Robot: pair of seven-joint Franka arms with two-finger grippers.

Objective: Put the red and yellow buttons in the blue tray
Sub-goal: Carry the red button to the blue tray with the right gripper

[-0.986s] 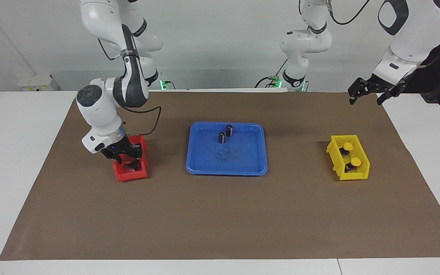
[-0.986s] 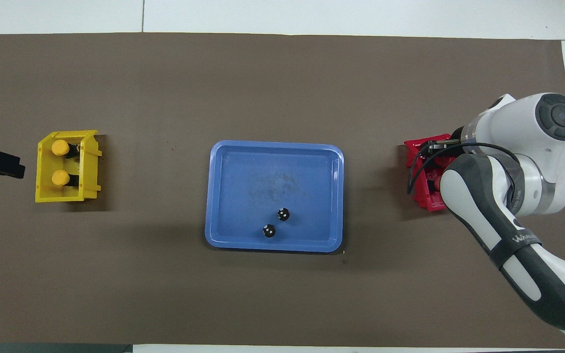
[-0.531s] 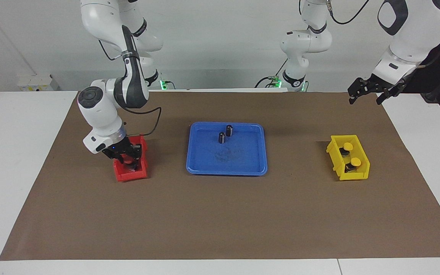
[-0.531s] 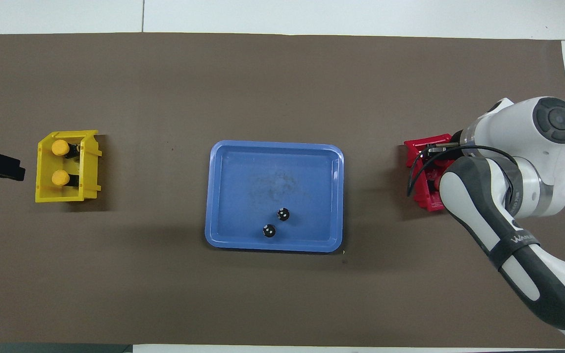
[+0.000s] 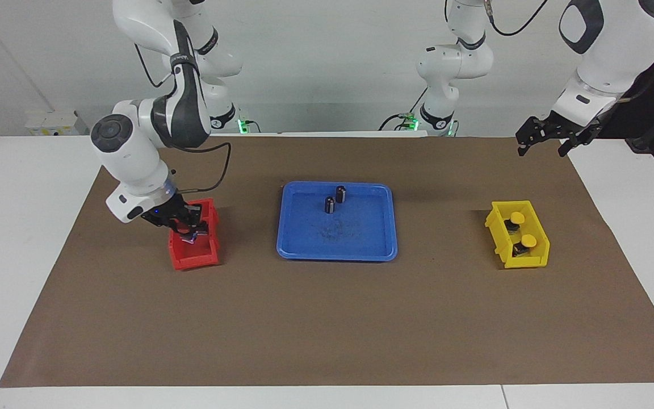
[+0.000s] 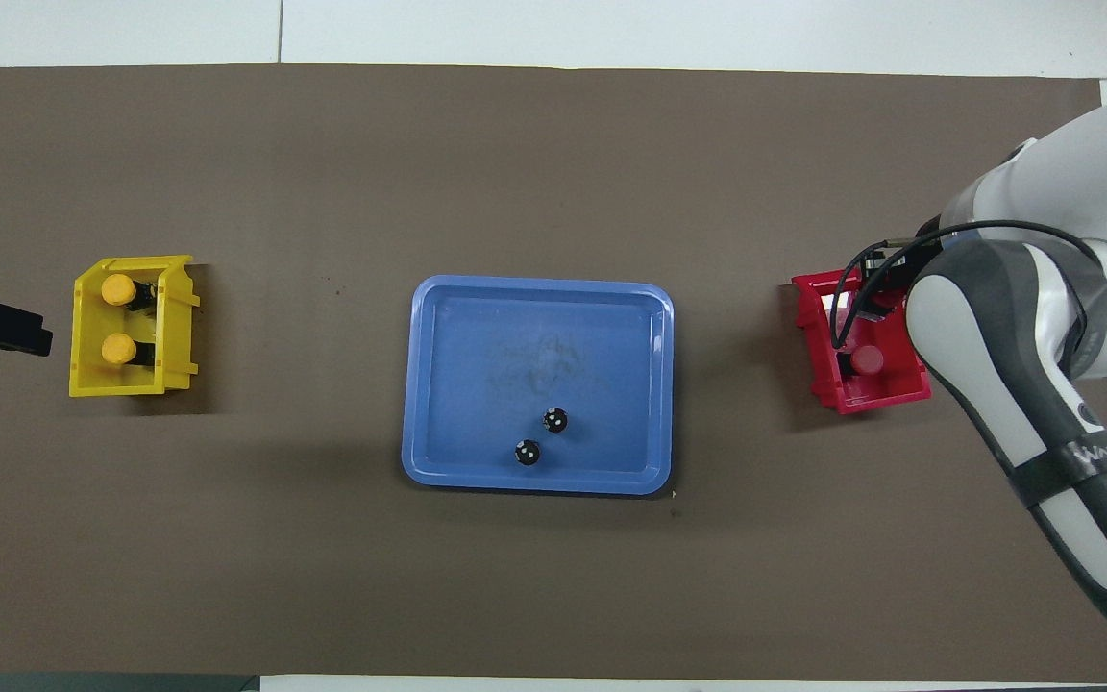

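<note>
One red button [image 6: 867, 359] sits upright in the red bin [image 5: 193, 258], its round cap showing from above, just under and beside my right gripper [image 5: 188, 234]. My right fingers are partly closed over that bin, and something small and red with a dark bit shows between the tips in the facing view; I cannot tell for sure whether it is the second red button. From above, my own forearm covers that spot.

The two yellow buttons [image 6: 117, 289] [image 6: 113, 349] stand in the yellow bin [image 6: 178, 327], round yellow caps on black bases, one farther from me than the other. That bin lies at my left arm's end of the table, well apart from my right gripper.

The blue tray [image 6: 433, 384] lies between the two bins, flat and shallow with rounded corners and a low rim. In it stand two small dark capless cylinders [image 6: 554, 420] [image 6: 527, 453], close together in the part nearer to me, about midway across the tray. No red or yellow cap lies in the tray.

My left gripper [image 5: 545, 139] hangs with its fingers spread, up in the air over the edge of the brown mat [image 5: 327, 318], at my left arm's end, near the yellow bin; that arm waits.
</note>
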